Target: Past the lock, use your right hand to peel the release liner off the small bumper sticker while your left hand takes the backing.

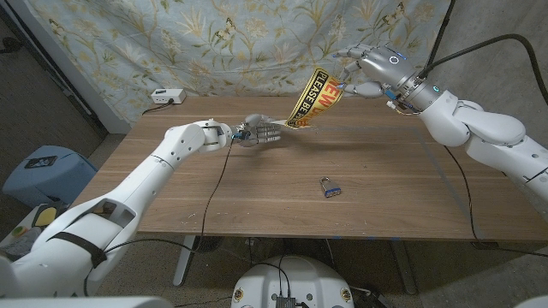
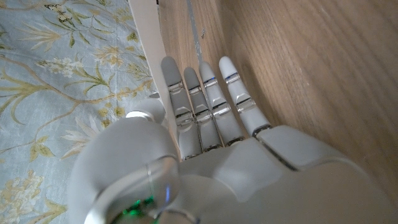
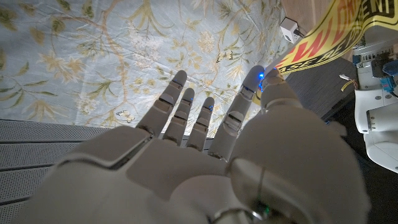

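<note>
Above table, right robot hand [image 1: 374, 70] pinches sticker [image 1: 313, 96], left robot hand [image 1: 264, 133] holds its other end

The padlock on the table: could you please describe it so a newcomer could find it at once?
On the wooden table, look toward the front right, nearer the robot than the yellow sticker. The padlock lies alone there, small, blue-bodied with a metal shackle.

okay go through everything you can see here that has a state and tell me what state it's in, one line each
bumper sticker: lifted off the table, stretched between both hands, curling
right hand: raised, pinching the sticker's upper end
left hand: low over the table, holding the sticker's lower end
lock: lying on the table, untouched; shackle state too small to tell
white box: resting at the table's far corner
</note>
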